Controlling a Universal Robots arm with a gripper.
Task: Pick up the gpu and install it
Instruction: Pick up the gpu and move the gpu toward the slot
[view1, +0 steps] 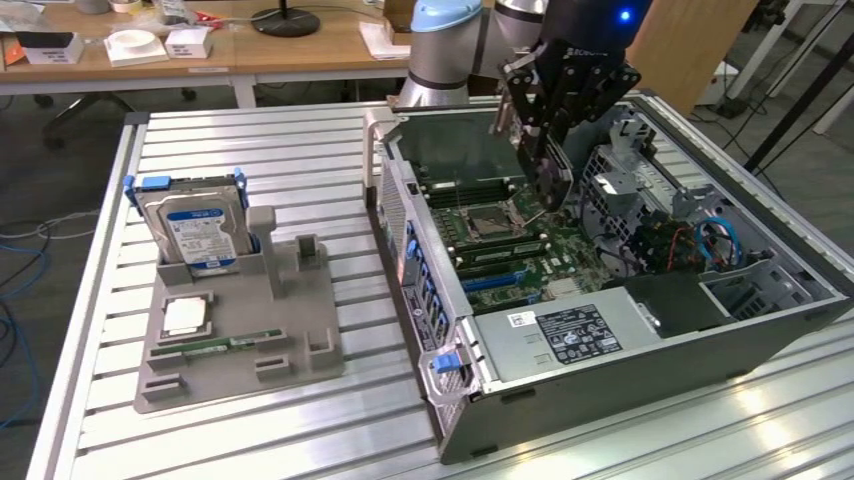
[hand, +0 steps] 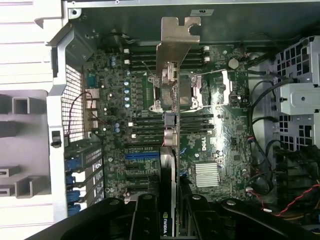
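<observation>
My gripper (view1: 545, 105) hangs over the open computer case (view1: 441, 300), shut on the gpu (view1: 547, 170). The gpu is a slim dark card held on edge, with its lower end a little above the motherboard (view1: 514, 250). In the wrist view the gpu (hand: 170, 165) runs edge-on away from the gripper (hand: 170, 207). Its silver bracket (hand: 177, 40) is at the far end and a green logo sits near the black fingers (hand: 146, 215). The card lies over the processor socket and memory slots, beside the blue expansion slot (hand: 142, 156).
On the exterior view's left a grey holder tray (view1: 287, 330) carries a silver hard drive (view1: 198, 232), a processor chip (view1: 183, 317) and a green memory stick (view1: 220, 346). Inside the case are a power supply (view1: 567, 335), drive cages (hand: 300, 95) and loose cables (hand: 265, 150).
</observation>
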